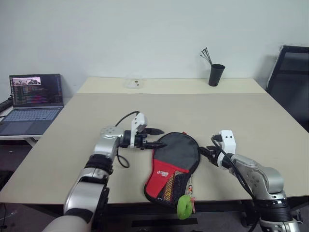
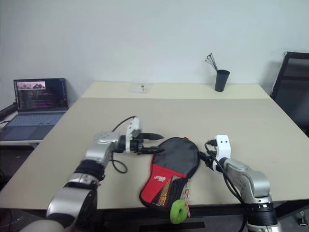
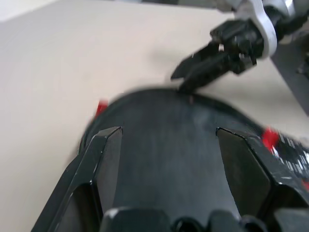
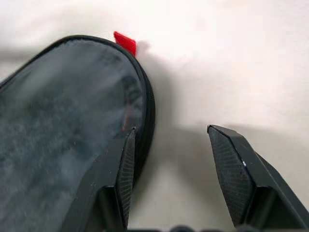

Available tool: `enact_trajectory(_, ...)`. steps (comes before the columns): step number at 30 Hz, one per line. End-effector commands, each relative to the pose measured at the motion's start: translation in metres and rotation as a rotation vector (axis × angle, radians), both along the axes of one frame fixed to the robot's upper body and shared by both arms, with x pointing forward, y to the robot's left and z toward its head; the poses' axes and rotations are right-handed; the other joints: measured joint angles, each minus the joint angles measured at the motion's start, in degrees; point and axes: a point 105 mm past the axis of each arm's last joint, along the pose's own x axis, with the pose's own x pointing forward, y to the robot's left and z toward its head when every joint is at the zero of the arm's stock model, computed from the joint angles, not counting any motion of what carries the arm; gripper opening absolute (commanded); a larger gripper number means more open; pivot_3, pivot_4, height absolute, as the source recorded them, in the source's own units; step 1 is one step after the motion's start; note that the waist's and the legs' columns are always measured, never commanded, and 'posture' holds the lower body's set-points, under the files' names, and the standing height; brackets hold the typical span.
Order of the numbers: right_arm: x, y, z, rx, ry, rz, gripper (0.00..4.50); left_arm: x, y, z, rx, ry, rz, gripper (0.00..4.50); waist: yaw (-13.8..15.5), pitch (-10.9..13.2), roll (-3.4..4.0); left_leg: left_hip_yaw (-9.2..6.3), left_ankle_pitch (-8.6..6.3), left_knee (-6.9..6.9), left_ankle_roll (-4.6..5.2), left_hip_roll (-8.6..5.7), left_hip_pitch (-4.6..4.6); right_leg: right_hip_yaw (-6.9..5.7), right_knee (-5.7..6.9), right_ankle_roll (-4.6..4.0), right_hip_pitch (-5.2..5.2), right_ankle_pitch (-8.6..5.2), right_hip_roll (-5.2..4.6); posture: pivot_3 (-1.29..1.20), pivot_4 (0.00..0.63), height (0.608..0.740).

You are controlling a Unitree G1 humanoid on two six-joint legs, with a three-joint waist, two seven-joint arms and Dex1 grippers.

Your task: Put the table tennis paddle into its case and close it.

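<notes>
The case [image 1: 173,170] lies at the bench [image 1: 231,111] front edge, lower centre, green charm overhanging; left pincer [image 1: 155,137] and right pincer [image 1: 204,152] flank it, both released.

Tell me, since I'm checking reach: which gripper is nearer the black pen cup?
Right. The right gripper is beside the case, on the pen cup's side; the left gripper sits across the case.

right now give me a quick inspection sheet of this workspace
surface: beige table, mostly bare
job's things: case flat at the near edge, green ball charm hanging over it; paddle nothing seen
clutter: black cup with sticks and clear box at the far side
tools: left tool open at the case's round end; right tool open, straddling the case's rim
cables: black wire loops on both wrists
surroundings: laptop to the left, dark chair to the right
</notes>
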Motion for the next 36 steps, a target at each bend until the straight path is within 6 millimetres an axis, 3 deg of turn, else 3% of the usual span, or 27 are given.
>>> enact_trajectory(1, 0.006, 0.003, 0.017, 0.054, -0.066, -0.009, 2.53, -0.006, 0.012, 0.017, -0.028, -0.048, 0.032, 3.37, 0.10, 0.01, 0.00, 0.00, 0.00, 0.00, 0.00, 0.00, 0.00, 0.00, 0.00, -0.03, 0.00, 0.02, -0.01, 0.00, 0.150, 0.740)
enact_trajectory(5, 0.006, 0.008, 0.020, 0.071, -0.073, 0.001, 2.53, -0.016, 0.019, 0.015, -0.027, -0.039, 0.059, 3.37, 0.29, 0.02, 0.01, -0.02, 0.00, 0.01, 0.00, 0.00, 0.00, 0.01, -0.01, -0.09, 0.01, 0.05, -0.07, 0.00, 0.150, 0.740)
enact_trajectory(11, 0.007, 0.004, 0.001, 0.020, -0.018, -0.035, 2.53, -0.026, 0.016, 0.015, -0.025, -0.037, 0.056, 3.37, 0.25, 0.02, 0.02, -0.01, 0.00, 0.01, 0.00, 0.00, 0.01, 0.02, -0.02, -0.18, 0.01, 0.02, -0.11, 0.00, 0.150, 0.740)
enact_trajectory(16, 0.006, 0.009, -0.002, 0.026, 0.000, -0.015, 2.53, -0.032, 0.013, 0.016, -0.011, -0.043, 0.031, 3.37, 0.18, 0.02, 0.03, 0.01, 0.00, -0.01, 0.00, 0.01, 0.02, 0.03, 0.00, -0.34, -0.01, -0.07, -0.10, 0.00, 0.150, 0.740)
enact_trajectory(19, 0.005, 0.016, -0.002, 0.038, 0.012, 0.019, 1.89, -0.034, 0.014, 0.016, -0.001, -0.049, 0.026, 3.37, 0.17, 0.02, 0.03, 0.01, 0.00, -0.01, 0.00, 0.01, 0.03, 0.02, 0.01, -0.32, -0.01, -0.08, -0.09, 0.00, 0.150, 0.740)
enact_trajectory(23, 0.008, 0.022, 0.003, 0.044, 0.014, 0.052, 0.50, -0.035, 0.015, 0.015, 0.005, -0.054, 0.026, 3.37, 0.16, 0.02, 0.03, 0.02, 0.00, -0.01, 0.00, 0.02, 0.04, 0.03, 0.00, -0.32, -0.01, -0.09, -0.09, 0.00, 0.150, 0.740)
enact_trajectory(25, 0.013, 0.025, 0.008, 0.041, 0.003, 0.072, 0.03, -0.036, 0.015, 0.015, 0.006, -0.056, 0.026, 3.37, 0.13, 0.02, 0.03, 0.02, 0.00, -0.01, 0.00, 0.03, 0.05, 0.02, 0.00, -0.36, -0.01, -0.10, -0.09, 0.00, 0.150, 0.740)
enact_trajectory(36, 0.054, 0.034, 0.042, -0.023, -0.082, 0.159, 0.03, -0.040, 0.015, 0.011, 0.010, -0.062, 0.036, 3.37, -0.22, 0.08, 0.07, 0.13, 0.00, -0.06, 0.00, 0.06, 0.06, 0.06, 0.04, -0.27, -0.09, 0.02, -0.07, 0.00, 0.150, 0.740)
